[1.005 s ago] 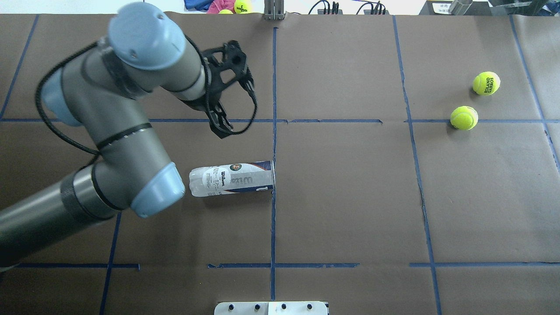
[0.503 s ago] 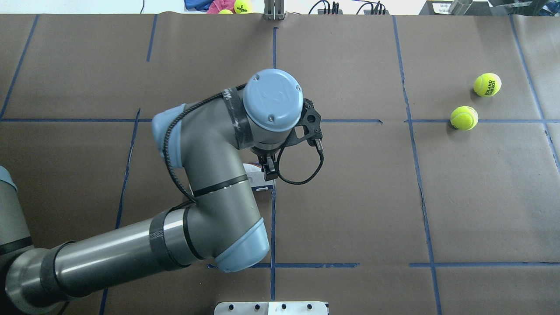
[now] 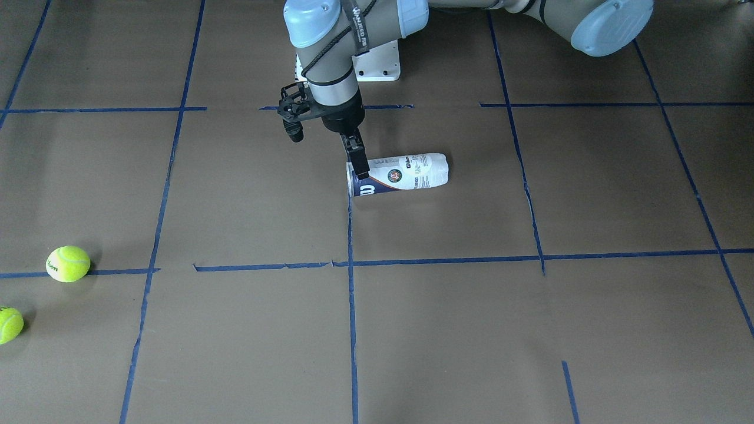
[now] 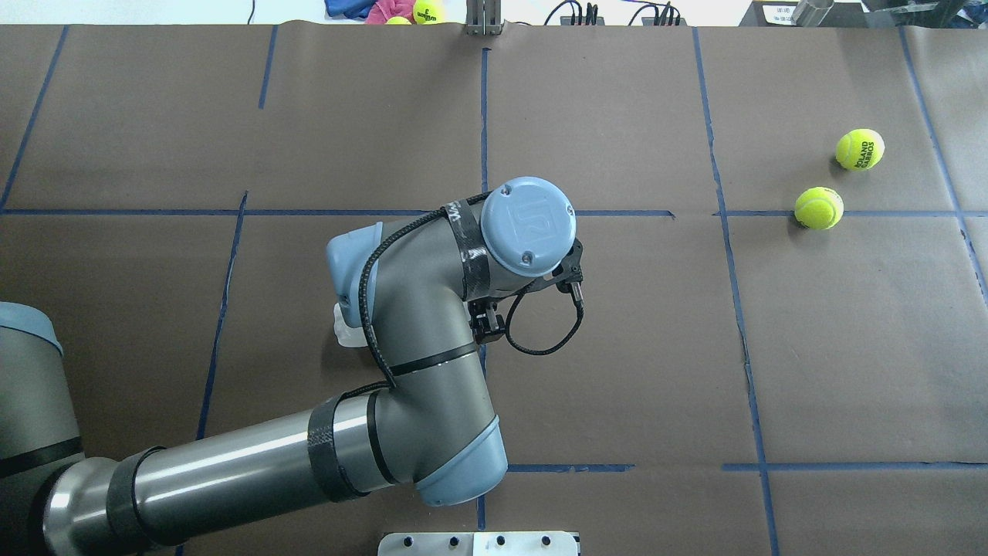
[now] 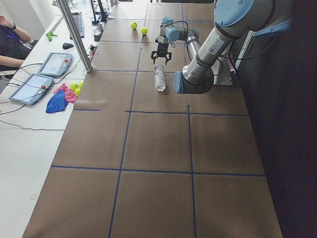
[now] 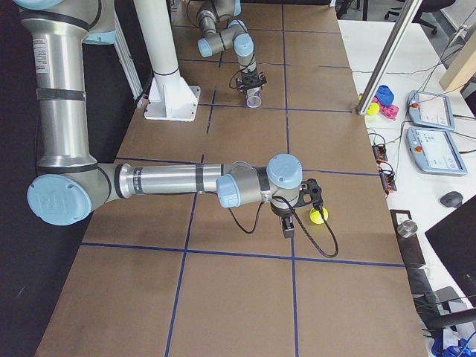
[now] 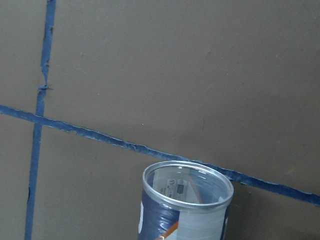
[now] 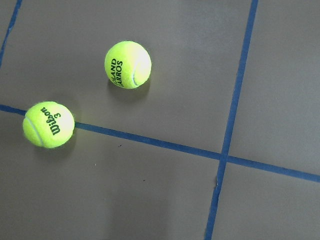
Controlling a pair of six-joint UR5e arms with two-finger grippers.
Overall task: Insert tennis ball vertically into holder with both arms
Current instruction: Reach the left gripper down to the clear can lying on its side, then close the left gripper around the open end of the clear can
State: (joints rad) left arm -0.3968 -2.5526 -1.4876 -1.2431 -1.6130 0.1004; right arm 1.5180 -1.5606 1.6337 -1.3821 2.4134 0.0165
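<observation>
The table (image 4: 617, 347) is covered in brown paper. Blue tape lines (image 4: 625, 213) cut it into big squares. The holder (image 3: 406, 174) lies on its side on the paper, with its open mouth right at one tape line. A Roland Garros tennis ball (image 4: 859, 149) and a Wilson tennis ball (image 4: 819, 208) sit close together, well apart from the holder. Past the table edge, on the holder's side away from the robot, a white desk (image 5: 29, 129) has two tablets (image 5: 54, 63) and some bright cloths (image 5: 56, 101) on it. A person (image 5: 10, 39) sits there.

The left claw (image 3: 360, 168) hangs at the holder's mouth end. One black finger (image 3: 357, 154) shows in front of the rim. I cannot tell if it touches the holder, but the claw is spread wide open. The right claw (image 6: 288, 229) hangs far from the holder, high above the table and short of the balls. I cannot tell how wide it is spread.

The left arm (image 4: 401, 332) bends at the elbow over the holder and hides most of it from above. Its wrist points down at a slight tilt. The right arm (image 6: 163, 181) stretches long, far from the holder, with its wrist turned down.
</observation>
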